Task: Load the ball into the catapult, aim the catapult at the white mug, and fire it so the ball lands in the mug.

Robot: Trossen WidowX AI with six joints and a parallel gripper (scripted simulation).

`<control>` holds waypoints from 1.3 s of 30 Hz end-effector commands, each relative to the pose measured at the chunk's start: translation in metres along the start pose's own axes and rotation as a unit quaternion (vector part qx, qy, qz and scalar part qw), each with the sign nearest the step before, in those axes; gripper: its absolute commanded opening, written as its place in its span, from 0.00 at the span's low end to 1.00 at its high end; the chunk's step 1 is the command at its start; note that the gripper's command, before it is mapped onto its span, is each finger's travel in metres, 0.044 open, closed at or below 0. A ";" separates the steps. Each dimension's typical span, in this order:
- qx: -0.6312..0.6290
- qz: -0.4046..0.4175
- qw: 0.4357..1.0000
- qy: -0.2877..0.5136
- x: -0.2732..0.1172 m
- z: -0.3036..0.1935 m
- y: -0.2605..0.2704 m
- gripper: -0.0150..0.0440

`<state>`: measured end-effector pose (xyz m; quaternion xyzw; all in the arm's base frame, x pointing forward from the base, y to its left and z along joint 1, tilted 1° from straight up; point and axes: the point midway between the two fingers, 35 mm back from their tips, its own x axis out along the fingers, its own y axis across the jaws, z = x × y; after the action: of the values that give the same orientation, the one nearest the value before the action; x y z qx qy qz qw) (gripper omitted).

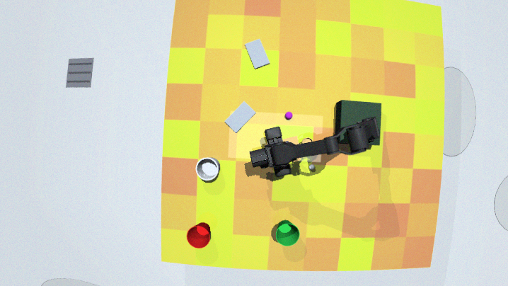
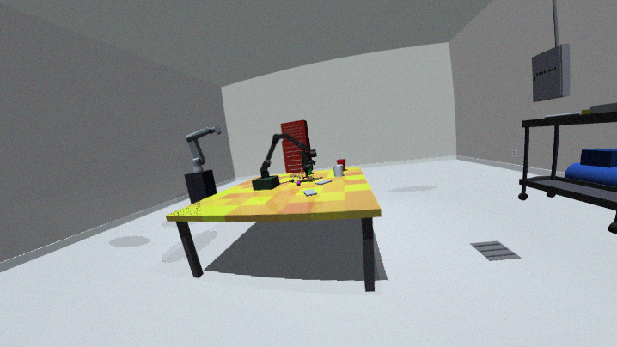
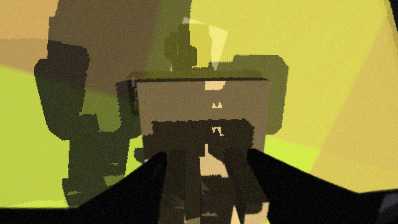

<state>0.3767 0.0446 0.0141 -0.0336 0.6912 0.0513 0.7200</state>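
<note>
Hand point(image 3: 207, 157) grips the catapult point(image 3: 250, 100), purple ball point(image 1: 289, 115) point(image 2: 298, 183) nearby.

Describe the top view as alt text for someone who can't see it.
A black robot arm reaches left from a dark green block over a patchwork table, hiding its fingers. Nearby are a purple ball, two pale slabs, a white mug, and red and green cups.
</note>
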 end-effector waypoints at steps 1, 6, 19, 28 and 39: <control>0.001 -0.001 1.000 -0.002 0.005 0.001 0.000 0.25; 0.001 -0.001 1.000 -0.002 0.013 0.000 0.000 0.25; 0.000 0.000 1.000 0.000 0.013 -0.001 0.000 0.48; 0.000 0.000 1.000 0.000 0.013 -0.001 0.000 0.88; 0.000 0.000 1.000 0.001 -0.087 -0.001 0.000 1.00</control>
<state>0.3770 0.0433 0.0885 -0.0325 0.6876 0.0507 0.7236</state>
